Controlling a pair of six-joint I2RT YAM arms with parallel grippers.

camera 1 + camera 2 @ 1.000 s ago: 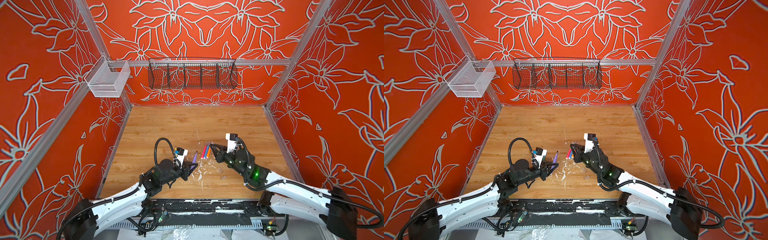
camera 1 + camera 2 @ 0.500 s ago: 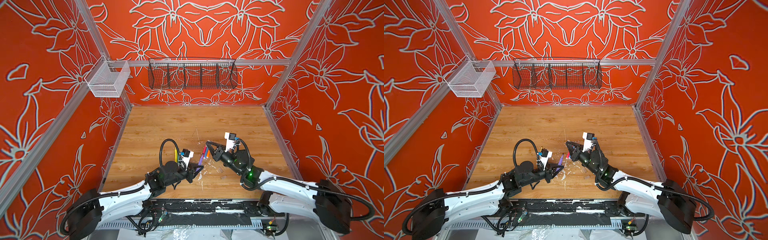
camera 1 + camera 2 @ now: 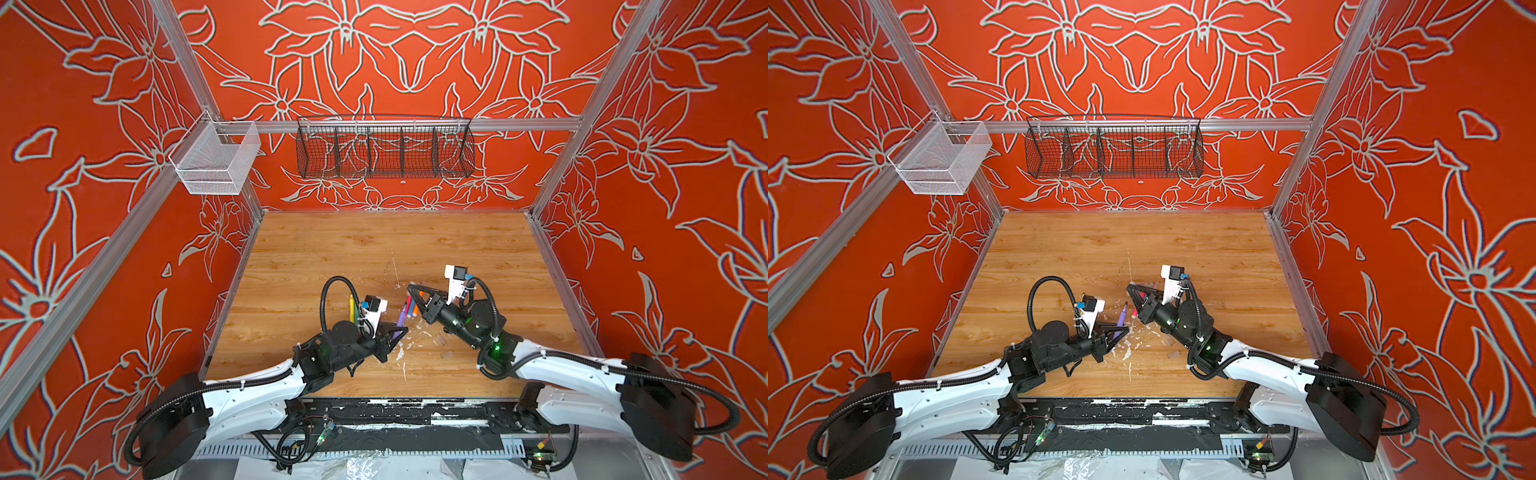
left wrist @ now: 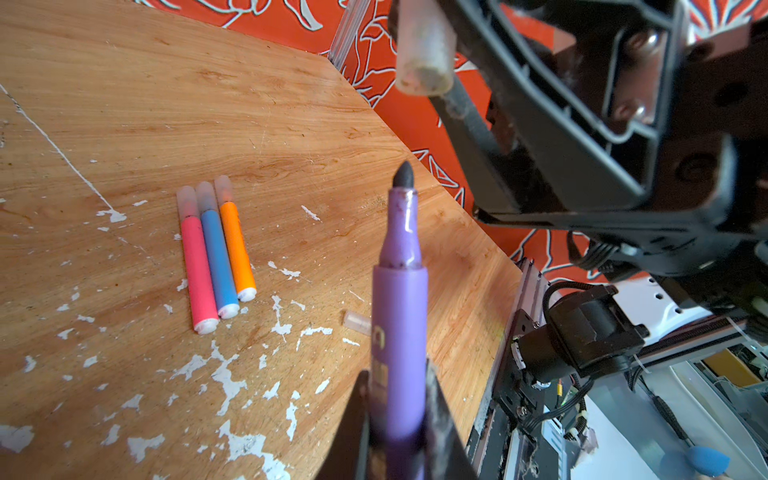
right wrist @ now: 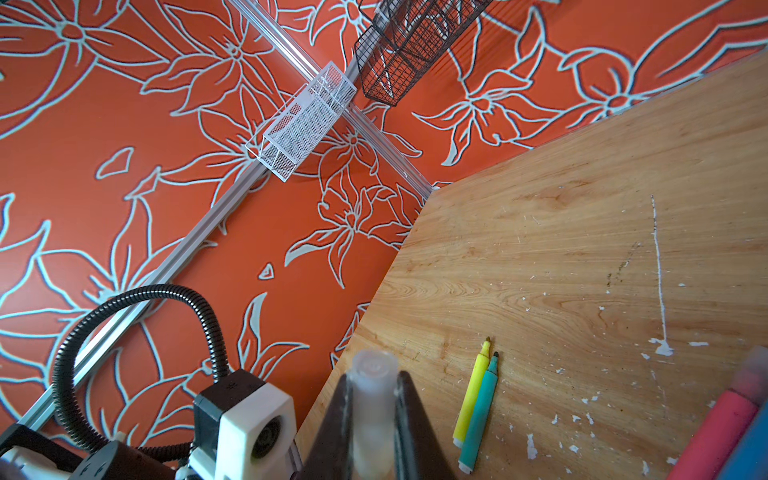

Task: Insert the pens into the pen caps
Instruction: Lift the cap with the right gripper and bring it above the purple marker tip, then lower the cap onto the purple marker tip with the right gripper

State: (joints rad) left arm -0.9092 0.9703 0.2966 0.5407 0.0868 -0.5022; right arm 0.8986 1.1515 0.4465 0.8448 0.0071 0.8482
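A worn wooden tabletop (image 4: 249, 104), flecked with white paint, sits inside red walls (image 3: 374, 62) drawn with pale flower outlines. Nearest the front edge, two small translucent loose caps (image 3: 441, 340) lie beside the right arm, unused. Just beyond them the left gripper (image 4: 397, 386) is clamped on the lower barrel of a slim purple felt-tip pen (image 4: 399, 311). The pen is held clear of the table, with its dark nib bare and its narrow neck smudged with ink.

Farther on, a pink pen (image 4: 197, 266), a blue pen (image 4: 216, 257) and an orange pen (image 4: 236, 249) lie touching side by side, each already capped. Off to the left, a yellow pen (image 5: 471, 395) and a green pen (image 5: 480, 411) lie together with bare nibs.

Beyond those, the right gripper (image 5: 371, 384) pinches a cloudy, near-colourless plastic pen cap (image 5: 372, 370) by its sides. The cap hangs near the purple nib but apart from it, and I cannot tell which end is its mouth.

This looks like the capping of the fourth pen, about halfway through the task. The next move calls for bringing the cap's mouth and the nib onto one axis, then pressing them together until the cap seats. A slight tilt would likely make the nib glance off the rim.

On the left rail hangs a white mesh basket (image 3: 216, 166), and on the back rail a black wire basket (image 3: 384, 149).
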